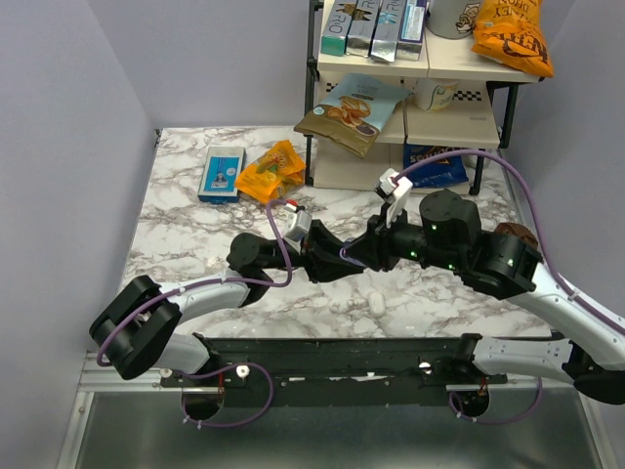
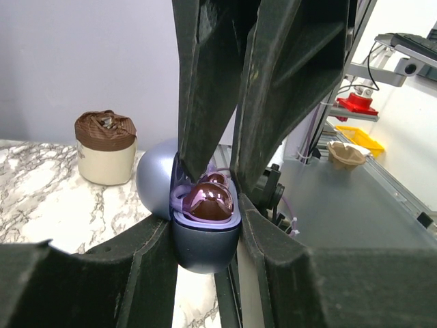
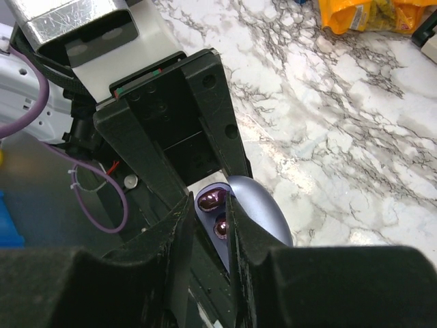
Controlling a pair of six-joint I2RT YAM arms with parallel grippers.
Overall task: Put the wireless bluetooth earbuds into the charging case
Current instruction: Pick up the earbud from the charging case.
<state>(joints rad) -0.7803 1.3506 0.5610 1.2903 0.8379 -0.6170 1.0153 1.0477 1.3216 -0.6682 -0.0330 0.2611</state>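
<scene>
My left gripper (image 1: pixel 317 257) had its jaws closed on the case (image 2: pixel 205 253), which it held between the two arms with the lid (image 2: pixel 154 176) open. Both buds (image 2: pixel 208 200) looked seated inside. The right gripper (image 2: pixel 232 171) stood over them, jaws narrowly apart and holding nothing I could see. I judged the insertion nearly done: what was left was backing off and perhaps closing the lid.

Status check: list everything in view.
table: one, white marble
charging case: one, bluish, open, in the left hand
earbuds: two, glossy purple, in the case
box: one, blue, far left of table
snack bag: one, orange, beside the box
jar: one, cream, brown cover, table's right
small object: one, white, near table edge
shelf: one, cream, far right, holding snack packs
left hand: one, black, shut on the case
right hand: one, black, parted above the earbuds
</scene>
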